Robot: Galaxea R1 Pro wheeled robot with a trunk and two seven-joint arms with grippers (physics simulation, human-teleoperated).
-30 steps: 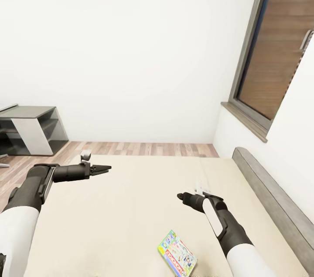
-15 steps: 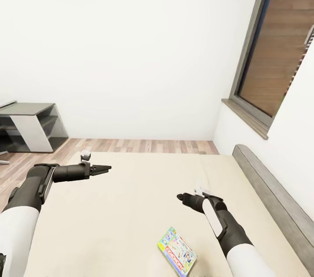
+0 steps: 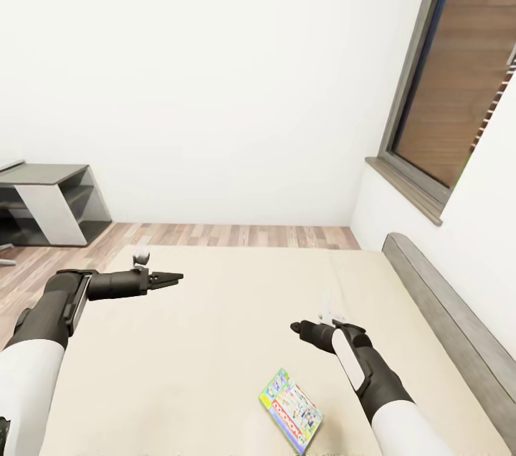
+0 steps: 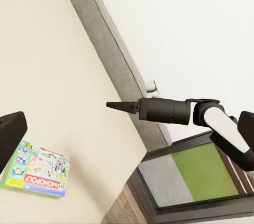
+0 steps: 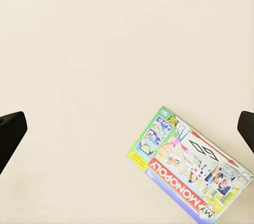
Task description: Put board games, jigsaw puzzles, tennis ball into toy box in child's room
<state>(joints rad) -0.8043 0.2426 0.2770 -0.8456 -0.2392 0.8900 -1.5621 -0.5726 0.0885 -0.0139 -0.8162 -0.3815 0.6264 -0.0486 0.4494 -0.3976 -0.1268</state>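
Low wide bed with plain beige mattress cover (image 3: 215, 341) beneath both arms; grey padded headboard (image 3: 451, 327) along the side beyond the right arm, under a white wall with a tall grey-framed window (image 3: 459, 83) showing brown wood slats. Light wood-plank floor (image 3: 229, 235) past the far edge of the mattress, then a plain white wall. Dark grey side unit with a slanted white panel (image 3: 46, 209) well off beyond the left arm, on the floor. Flat pale blue-white board game box with red "MONOPOLY" band and green edge (image 3: 290, 411) lying flat on the mattress, just beside and slightly nearer the robot than the right gripper (image 3: 295, 327), apart from it; in right wrist view same box (image 5: 190, 171) sits below and ahead of the fingers, tilted, untouched. Nothing between right gripper and box. Right gripper: dark finger edges at opposite margins of the right wrist view, so spread wide, nothing held. In left wrist view right gripper (image 4: 112, 105) seen side-on as a single dark point over the mattress edge. Left gripper (image 3: 175, 276): extended level over the mattress, well apart from the box, fingertips seen close together as a narrow point in head view; in left wrist view dark finger bodies at both margins; actual opening cannot tell; nothing seen in its grasp, box (image 4: 37, 171) lying free below.
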